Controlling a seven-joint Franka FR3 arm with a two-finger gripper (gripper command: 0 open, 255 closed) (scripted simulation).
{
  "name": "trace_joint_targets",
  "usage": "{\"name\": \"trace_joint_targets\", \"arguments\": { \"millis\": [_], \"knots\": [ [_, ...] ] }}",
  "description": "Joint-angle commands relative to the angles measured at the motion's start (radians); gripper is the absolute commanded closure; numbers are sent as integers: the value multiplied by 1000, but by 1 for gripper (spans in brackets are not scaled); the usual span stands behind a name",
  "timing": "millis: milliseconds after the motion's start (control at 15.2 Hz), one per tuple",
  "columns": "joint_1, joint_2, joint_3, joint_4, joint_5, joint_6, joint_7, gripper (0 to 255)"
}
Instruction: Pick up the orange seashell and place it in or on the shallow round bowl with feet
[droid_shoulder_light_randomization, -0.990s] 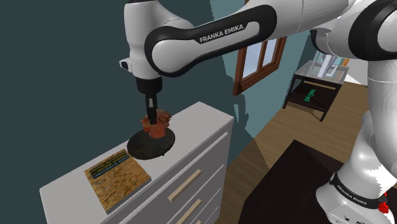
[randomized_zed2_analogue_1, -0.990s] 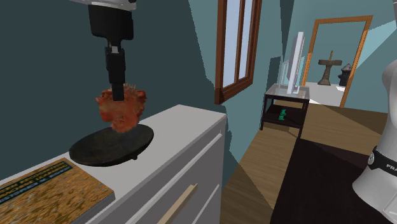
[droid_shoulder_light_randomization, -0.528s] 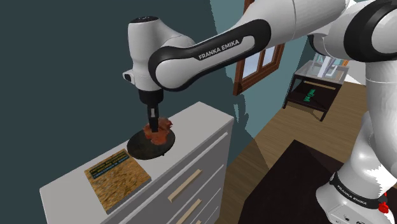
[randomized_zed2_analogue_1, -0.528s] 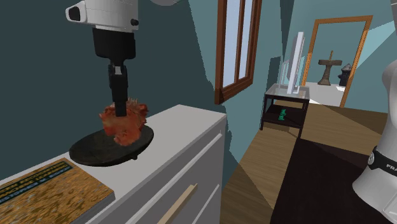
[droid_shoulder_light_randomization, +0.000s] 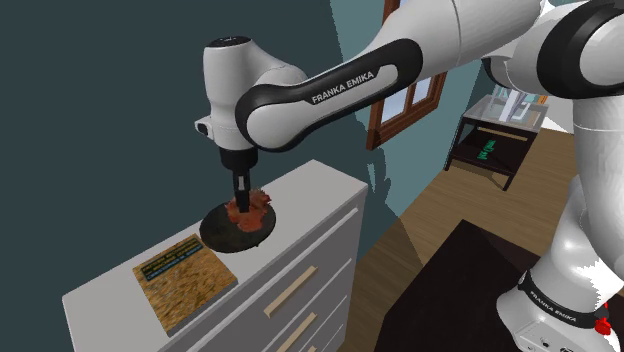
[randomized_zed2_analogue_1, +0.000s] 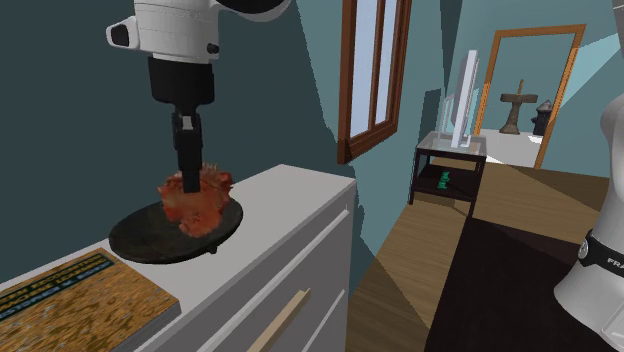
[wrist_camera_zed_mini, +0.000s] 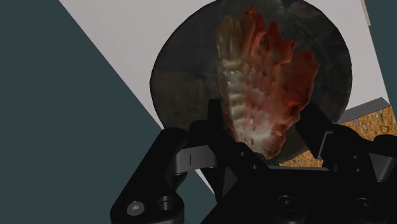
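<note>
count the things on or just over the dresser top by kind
seashell: 1
bowl: 1
book: 1
total: 3

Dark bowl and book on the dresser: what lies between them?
Nothing stands there: only a narrow bare strip of the white dresser top separates the bowl from the book, as the second exterior view shows.
</note>
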Motion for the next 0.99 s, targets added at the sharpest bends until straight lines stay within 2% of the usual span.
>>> {"name": "trace_joint_targets", "arguments": {
  "millis": [0,66,396,660,924],
  "knots": [
    [0,0,0,0,0,0,0,255],
    [0,0,0,0,0,0,0,0],
    [0,0,0,0,0,0,0,0],
    [0,-48,11,56,20,-100,-13,0],
    [0,-48,11,56,20,-100,-13,0]
  ]
}}
